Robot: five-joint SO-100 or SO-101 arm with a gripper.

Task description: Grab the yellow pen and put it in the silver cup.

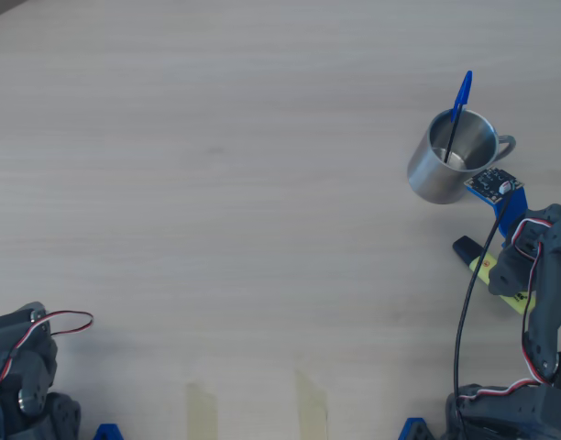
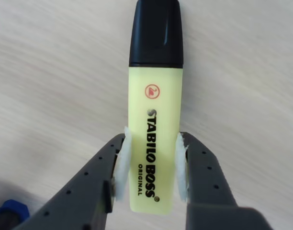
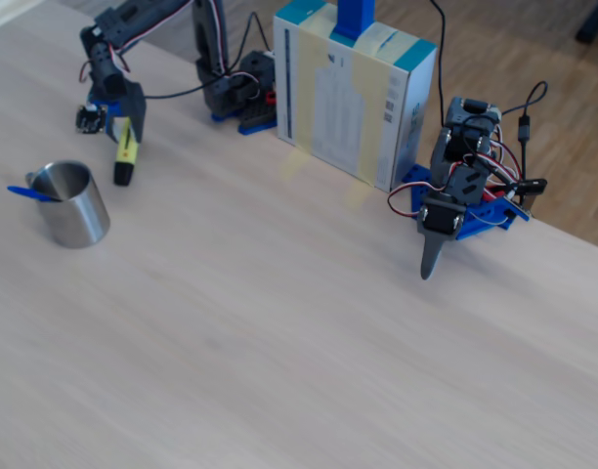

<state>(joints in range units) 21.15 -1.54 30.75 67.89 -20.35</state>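
My end effector (image 2: 151, 167) is clamped on the lower barrel of the yellow pen (image 2: 153, 120), black cap pointing away, just above the table (image 1: 216, 183). The silver cup (image 1: 453, 156) stands near, already holding a blue ballpoint (image 1: 458, 105). I judge the risk is the pen snagging on that ballpoint or the rim, tipping the cup.
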